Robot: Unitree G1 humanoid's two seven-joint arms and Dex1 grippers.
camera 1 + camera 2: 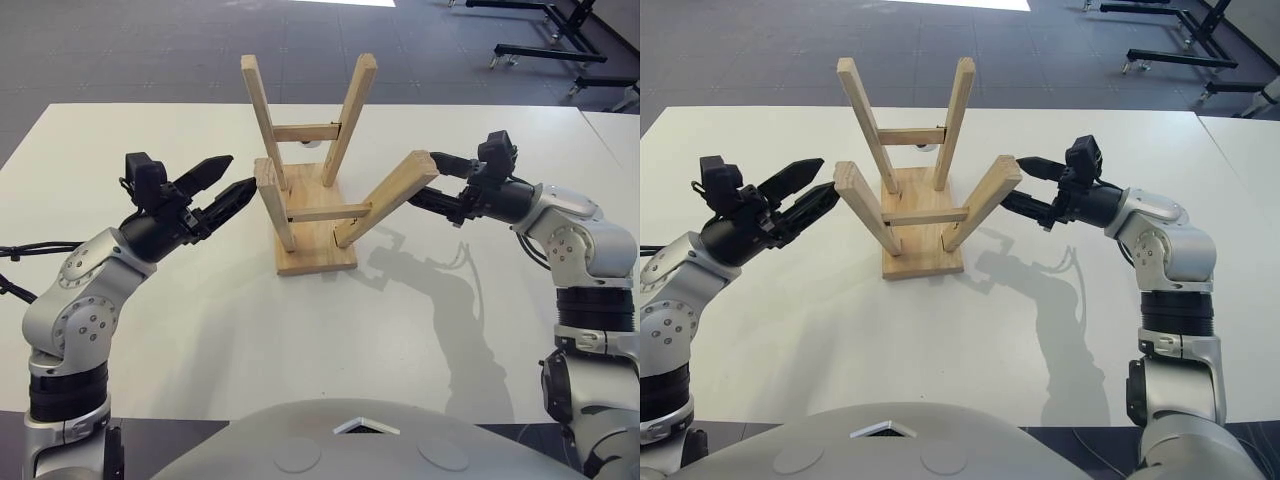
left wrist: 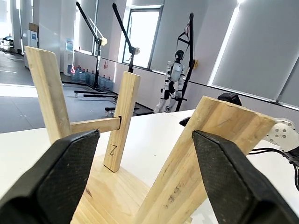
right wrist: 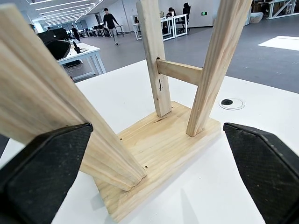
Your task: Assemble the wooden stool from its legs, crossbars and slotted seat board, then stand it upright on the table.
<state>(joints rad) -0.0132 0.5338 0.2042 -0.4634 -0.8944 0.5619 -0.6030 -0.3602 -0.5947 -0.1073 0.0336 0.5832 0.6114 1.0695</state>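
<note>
Left gripper point(image 1: 240, 172) fingers spread, just short of front-left leg point(image 1: 275, 205). Right gripper point(image 1: 422, 176) fingers spread beside front-right leg point(image 1: 385, 200) tip; contact unclear. Wooden stool point(image 1: 322, 213) inverted on seat board point(image 1: 315, 258), mid-table point(image 1: 150, 320). Probably light, rigid, joints maybe loose: hold legs near crossbars point(image 1: 305, 132).

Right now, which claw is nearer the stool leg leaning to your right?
Right. The right claw sits open at the top of that leg; the left claw is by the opposite leg.
</note>
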